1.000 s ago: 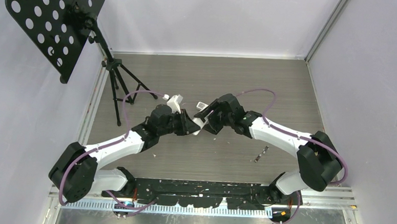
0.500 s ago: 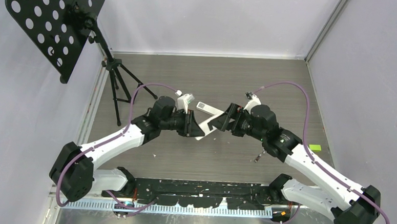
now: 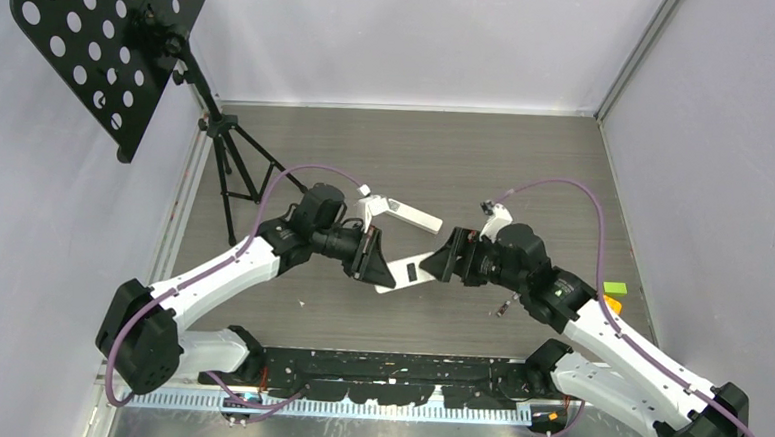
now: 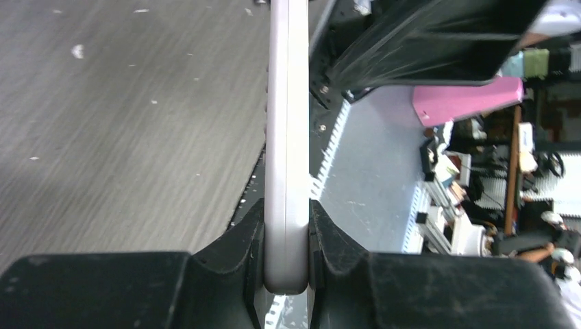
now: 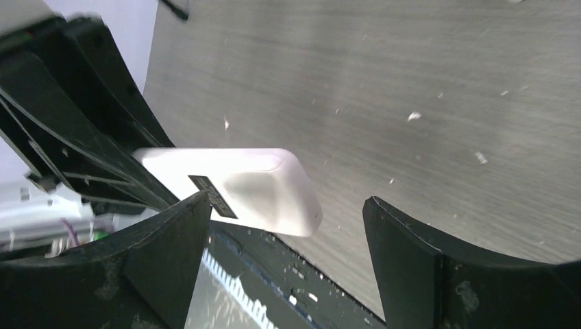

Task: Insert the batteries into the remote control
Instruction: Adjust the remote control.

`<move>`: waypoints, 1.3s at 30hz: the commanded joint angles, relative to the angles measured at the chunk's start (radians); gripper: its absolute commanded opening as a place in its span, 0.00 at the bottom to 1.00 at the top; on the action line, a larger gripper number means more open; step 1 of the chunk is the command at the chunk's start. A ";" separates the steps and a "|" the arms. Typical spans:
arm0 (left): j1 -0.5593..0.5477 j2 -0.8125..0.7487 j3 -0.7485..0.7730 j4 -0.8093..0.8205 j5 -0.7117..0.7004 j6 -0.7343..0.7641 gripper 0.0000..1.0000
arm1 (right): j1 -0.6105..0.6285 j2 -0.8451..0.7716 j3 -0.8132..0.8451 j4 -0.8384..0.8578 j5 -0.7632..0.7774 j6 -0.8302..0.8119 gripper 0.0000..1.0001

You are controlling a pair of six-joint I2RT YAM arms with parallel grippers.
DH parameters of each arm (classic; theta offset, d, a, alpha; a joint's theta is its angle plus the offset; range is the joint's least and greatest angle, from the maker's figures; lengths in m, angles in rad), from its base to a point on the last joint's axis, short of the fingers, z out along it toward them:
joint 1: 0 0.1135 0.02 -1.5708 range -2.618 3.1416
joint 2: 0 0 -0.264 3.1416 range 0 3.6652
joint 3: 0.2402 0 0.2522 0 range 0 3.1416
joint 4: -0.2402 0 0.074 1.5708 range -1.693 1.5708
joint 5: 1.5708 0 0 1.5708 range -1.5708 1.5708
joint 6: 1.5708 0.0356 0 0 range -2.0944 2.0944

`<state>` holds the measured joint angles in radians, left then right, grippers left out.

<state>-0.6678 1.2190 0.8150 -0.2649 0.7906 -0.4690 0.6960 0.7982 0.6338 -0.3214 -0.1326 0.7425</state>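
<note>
My left gripper (image 3: 373, 266) is shut on one end of a white remote control (image 3: 400, 277) and holds it above the table. In the left wrist view the remote (image 4: 288, 137) stands edge-on, pinched between the pads of my left gripper (image 4: 286, 240). My right gripper (image 3: 441, 265) is open at the remote's other end. In the right wrist view the remote's rounded end (image 5: 253, 188) with a dark label lies just ahead of the spread fingers of my right gripper (image 5: 288, 229), not gripped. One small dark battery (image 3: 504, 307) lies on the table beside the right arm. Other batteries are out of view.
A second white remote-like piece (image 3: 410, 216) lies on the table behind the grippers. A black tripod stand (image 3: 229, 150) with a perforated plate stands at the back left. A green block (image 3: 615, 288) and an orange one (image 3: 610, 303) lie by the right wall.
My right gripper has pulled back to the right and now stands open off the remote. My left gripper has brought the remote higher and nearer, uncovering the second white piece.
</note>
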 commanded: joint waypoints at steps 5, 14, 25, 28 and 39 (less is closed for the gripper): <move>-0.003 -0.022 0.074 -0.051 0.270 0.111 0.00 | -0.003 -0.137 -0.087 0.112 -0.317 -0.080 0.86; -0.003 -0.069 0.062 -0.006 0.370 0.121 0.00 | -0.003 -0.203 -0.130 0.275 -0.484 -0.006 0.64; -0.003 -0.095 0.088 0.045 0.248 0.065 0.70 | -0.003 -0.211 -0.122 0.413 -0.351 0.101 0.00; -0.003 -0.122 0.050 0.210 0.077 -0.097 0.87 | -0.003 -0.205 -0.131 0.484 -0.255 0.146 0.00; -0.003 -0.196 -0.193 0.833 -0.372 -0.561 0.95 | -0.003 -0.070 -0.123 0.693 -0.033 0.326 0.00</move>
<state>-0.6685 1.0229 0.6559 0.2577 0.5674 -0.8482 0.6960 0.6987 0.5037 0.1993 -0.2512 0.9806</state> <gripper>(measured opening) 0.953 0.248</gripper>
